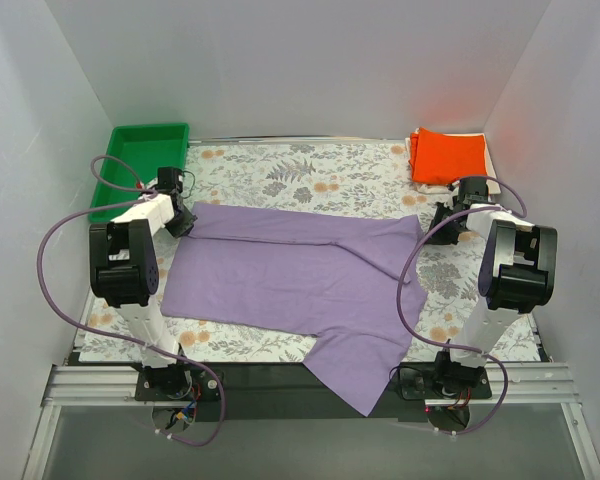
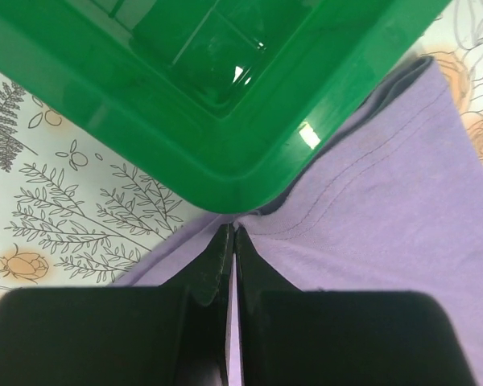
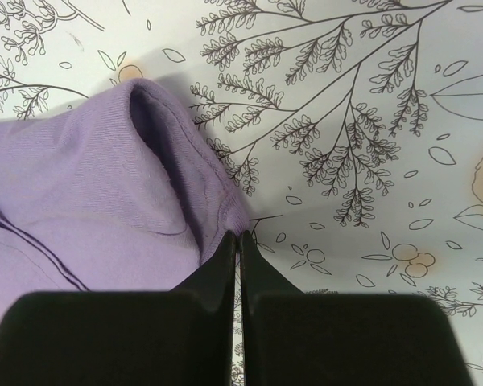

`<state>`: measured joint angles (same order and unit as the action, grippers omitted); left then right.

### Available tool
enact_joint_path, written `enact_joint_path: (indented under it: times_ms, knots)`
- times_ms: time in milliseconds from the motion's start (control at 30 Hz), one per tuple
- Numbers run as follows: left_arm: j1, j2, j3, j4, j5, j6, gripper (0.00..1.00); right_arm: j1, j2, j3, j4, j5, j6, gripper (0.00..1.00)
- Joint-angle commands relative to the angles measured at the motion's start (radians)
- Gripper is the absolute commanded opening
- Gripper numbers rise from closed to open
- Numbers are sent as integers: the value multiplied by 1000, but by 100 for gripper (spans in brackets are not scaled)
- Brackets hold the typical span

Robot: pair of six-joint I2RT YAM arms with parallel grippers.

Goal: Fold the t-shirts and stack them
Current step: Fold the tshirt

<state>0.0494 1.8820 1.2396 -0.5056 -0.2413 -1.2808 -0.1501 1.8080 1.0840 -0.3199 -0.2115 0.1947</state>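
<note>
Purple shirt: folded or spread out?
Partly folded: the purple shirt has one flap folded over along its far side; the rest lies spread.

Lavender t-shirt flat; orange t-shirt folded

Whitish shirt mostly under orange shirt (edges only), green tray cropped in left wrist view

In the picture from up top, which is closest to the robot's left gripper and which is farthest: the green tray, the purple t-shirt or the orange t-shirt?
Starting from the left gripper:
1. purple t-shirt: right at its jaws, spread across the middle of the table.
2. green tray: just beyond it, in the far-left corner.
3. orange t-shirt: farthest, in the far-right corner.
</note>
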Motion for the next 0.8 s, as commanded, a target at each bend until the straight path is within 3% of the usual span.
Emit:
enact_joint_path:
  times_ms: [0, 767]
  knots:
    - [4, 5, 34, -24, -61, 18, 0, -17, 8, 16, -8, 80, -31, 1]
    - [6, 12, 87, -54, -105, 52, 0, -29, 17, 21, -16, 83, -31, 1]
